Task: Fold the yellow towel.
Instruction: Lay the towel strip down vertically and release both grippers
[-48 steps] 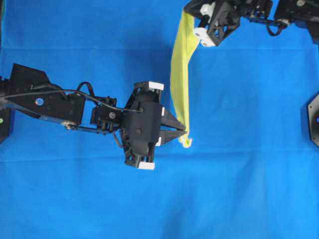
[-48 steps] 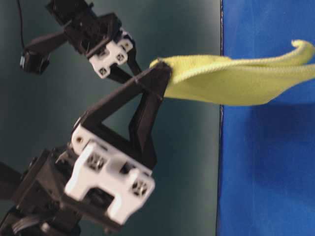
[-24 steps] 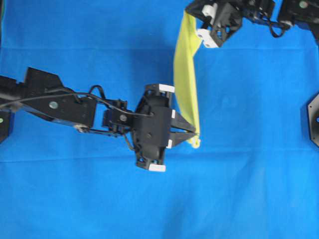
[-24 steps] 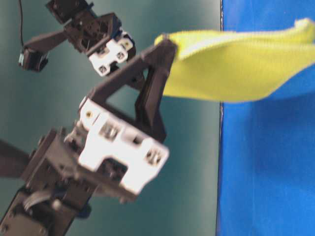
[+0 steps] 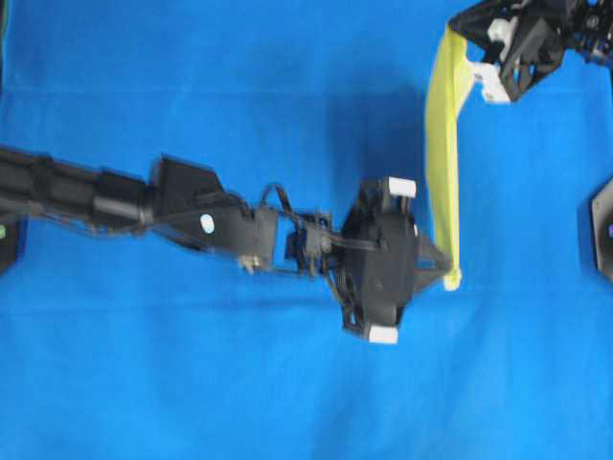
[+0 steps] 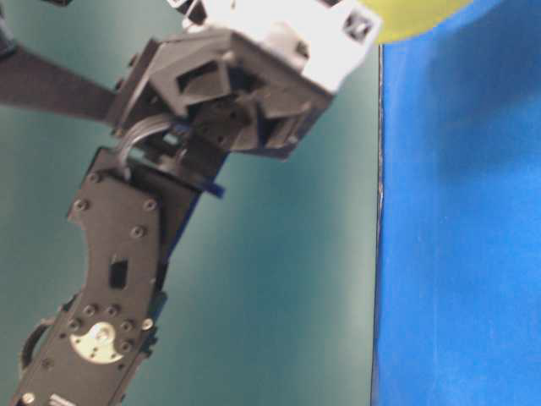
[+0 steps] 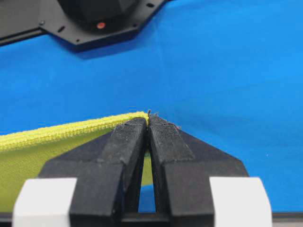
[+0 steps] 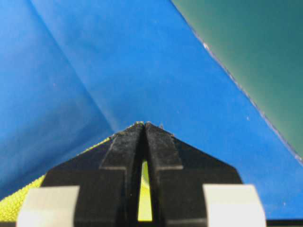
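Observation:
The yellow towel (image 5: 442, 153) hangs stretched in the air as a narrow band between my two grippers, above the blue table. My left gripper (image 5: 448, 273) is shut on the towel's lower corner, right of centre in the overhead view. In the left wrist view the left gripper (image 7: 148, 119) pinches the towel's hem (image 7: 57, 133), which runs off to the left. My right gripper (image 5: 467, 53) is shut on the upper corner at the top right. The right wrist view shows the right gripper (image 8: 144, 125) with yellow towel (image 8: 145, 198) between its fingers. At table level only a sliver of towel (image 6: 414, 17) shows.
A blue cloth (image 5: 192, 383) covers the whole table. A black arm base (image 5: 603, 230) sits at the right edge, also seen as a black plate (image 7: 94, 23) in the left wrist view. The left arm (image 6: 127, 254) fills the table-level view, with the table's edge (image 6: 378, 254) beside it.
Both grippers have carried the stretched towel to the right, by about a fifth of the overhead view. The left arm has reached further out. Both grips are unchanged.

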Controlling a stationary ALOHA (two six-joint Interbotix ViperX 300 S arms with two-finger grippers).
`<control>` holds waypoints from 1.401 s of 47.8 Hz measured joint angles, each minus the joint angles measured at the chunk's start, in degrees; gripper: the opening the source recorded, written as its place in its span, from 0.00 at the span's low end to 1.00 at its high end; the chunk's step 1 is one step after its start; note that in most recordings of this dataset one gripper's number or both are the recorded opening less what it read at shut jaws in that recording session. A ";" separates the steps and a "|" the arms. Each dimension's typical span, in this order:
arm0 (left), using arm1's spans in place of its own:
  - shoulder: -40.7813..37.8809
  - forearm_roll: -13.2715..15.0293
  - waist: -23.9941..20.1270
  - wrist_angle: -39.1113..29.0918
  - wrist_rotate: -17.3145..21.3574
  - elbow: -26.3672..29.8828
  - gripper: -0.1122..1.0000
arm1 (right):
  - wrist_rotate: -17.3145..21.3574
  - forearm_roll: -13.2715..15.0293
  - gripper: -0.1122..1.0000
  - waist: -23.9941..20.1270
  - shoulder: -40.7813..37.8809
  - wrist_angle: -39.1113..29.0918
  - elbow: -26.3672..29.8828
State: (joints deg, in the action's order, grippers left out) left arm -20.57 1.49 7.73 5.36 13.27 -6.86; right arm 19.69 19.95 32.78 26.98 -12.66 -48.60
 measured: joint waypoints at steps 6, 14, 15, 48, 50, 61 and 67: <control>-0.09 0.00 0.00 0.00 -1.67 -0.70 0.11 | -0.09 0.00 0.12 0.00 -2.90 0.53 0.00; 0.79 0.00 0.00 0.09 -4.39 -6.42 0.11 | -0.09 0.09 0.12 0.00 -10.55 5.10 1.85; 1.05 0.00 0.00 0.09 -4.39 -7.21 0.11 | 0.00 0.00 0.12 -0.09 -11.87 5.89 2.29; 9.49 0.26 0.09 7.82 -10.90 -26.10 0.11 | -0.09 0.26 0.12 -4.48 -32.17 11.34 16.88; 9.49 0.18 0.09 7.82 -10.90 -26.10 0.11 | -0.09 0.26 0.12 -4.48 -32.17 11.34 16.88; 9.49 0.18 0.09 7.65 -9.84 -26.10 0.11 | -0.09 0.18 0.16 -4.39 -32.17 11.34 16.88; 9.49 0.18 0.18 7.56 -9.40 -26.28 0.17 | 0.18 0.26 0.49 -3.96 -32.17 11.43 16.88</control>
State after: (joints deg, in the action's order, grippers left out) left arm -11.07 1.67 7.91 12.92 3.87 -33.13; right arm 19.86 20.21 28.83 -5.19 -1.23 -31.73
